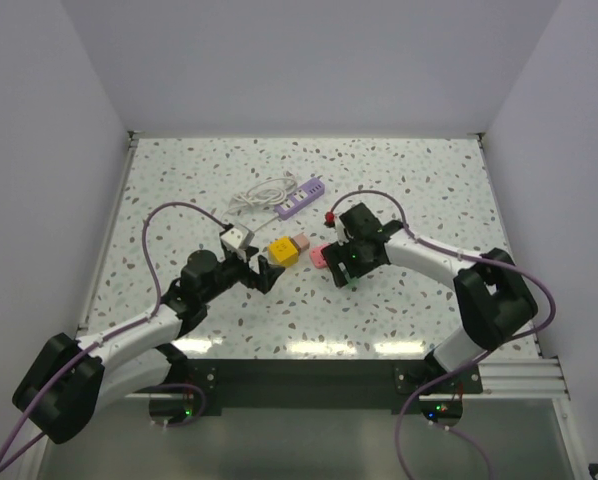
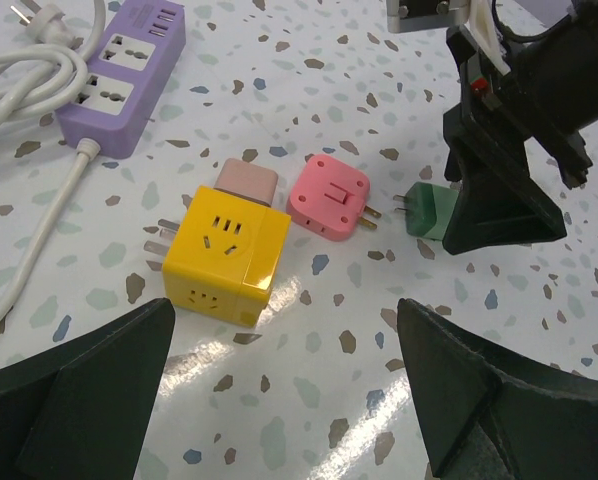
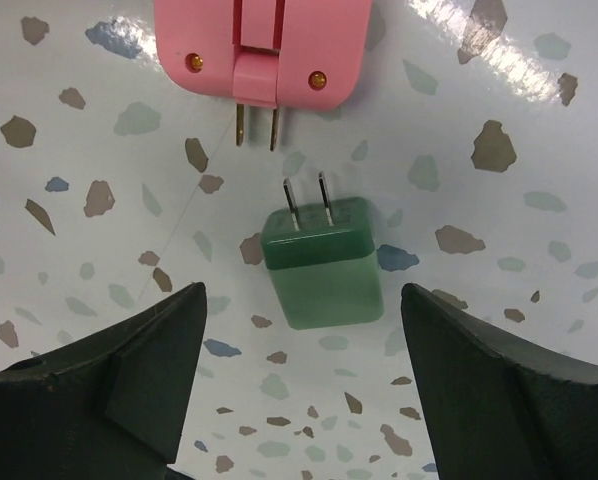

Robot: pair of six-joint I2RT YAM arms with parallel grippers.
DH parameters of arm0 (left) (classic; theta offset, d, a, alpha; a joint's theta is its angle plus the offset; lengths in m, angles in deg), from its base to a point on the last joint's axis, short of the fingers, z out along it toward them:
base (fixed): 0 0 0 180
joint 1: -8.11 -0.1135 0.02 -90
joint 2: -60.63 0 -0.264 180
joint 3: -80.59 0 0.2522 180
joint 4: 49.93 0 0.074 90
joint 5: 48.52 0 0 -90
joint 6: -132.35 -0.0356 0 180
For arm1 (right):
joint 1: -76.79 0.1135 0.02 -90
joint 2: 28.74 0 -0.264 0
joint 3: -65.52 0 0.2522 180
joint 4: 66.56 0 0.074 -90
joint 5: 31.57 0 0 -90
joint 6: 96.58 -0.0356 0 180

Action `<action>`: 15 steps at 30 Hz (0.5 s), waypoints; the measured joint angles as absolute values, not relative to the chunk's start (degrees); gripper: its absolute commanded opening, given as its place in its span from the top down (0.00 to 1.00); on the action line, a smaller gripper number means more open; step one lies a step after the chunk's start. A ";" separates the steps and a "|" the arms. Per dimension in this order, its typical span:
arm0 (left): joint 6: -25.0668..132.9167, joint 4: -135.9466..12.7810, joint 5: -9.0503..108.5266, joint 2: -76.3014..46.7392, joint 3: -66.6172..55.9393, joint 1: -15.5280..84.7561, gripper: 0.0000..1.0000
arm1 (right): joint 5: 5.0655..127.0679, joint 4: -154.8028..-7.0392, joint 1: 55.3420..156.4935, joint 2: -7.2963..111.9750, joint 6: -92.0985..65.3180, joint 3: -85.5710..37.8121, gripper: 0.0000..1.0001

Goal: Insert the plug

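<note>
A green two-prong plug (image 3: 324, 262) lies flat on the speckled table, prongs toward a pink plug adapter (image 3: 261, 45). My right gripper (image 3: 303, 300) is open, low over the table, its fingers on either side of the green plug without touching it. A yellow cube socket adapter (image 2: 227, 256) with a beige-pink plug (image 2: 246, 181) against its far side lies left of the pink adapter (image 2: 329, 197). My left gripper (image 2: 284, 390) is open and empty, just short of the yellow cube. The purple power strip (image 1: 302, 197) lies further back.
The power strip's white cable (image 1: 262, 193) is coiled to its left, its own plug loose beside it. The two grippers (image 1: 264, 272) (image 1: 343, 272) are close together mid-table. White walls enclose the table on three sides.
</note>
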State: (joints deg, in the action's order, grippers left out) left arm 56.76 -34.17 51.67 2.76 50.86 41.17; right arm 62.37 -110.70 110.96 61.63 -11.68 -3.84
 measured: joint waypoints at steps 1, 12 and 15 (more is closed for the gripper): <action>56.76 -34.17 51.67 2.76 50.86 41.17 0.02 | 62.37 -110.70 111.03 62.04 -11.70 -3.66 0.20; 56.76 -34.10 51.70 2.61 50.89 41.17 0.02 | 60.14 -110.67 111.03 66.39 -11.90 -3.29 0.38; 56.74 -33.93 51.74 2.39 50.97 41.17 0.02 | 59.29 -110.48 111.01 66.83 -11.92 -3.55 0.54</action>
State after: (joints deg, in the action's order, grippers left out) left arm 56.74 -33.93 51.74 2.39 50.97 41.17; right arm 59.29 -110.48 111.01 66.83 -11.92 -3.55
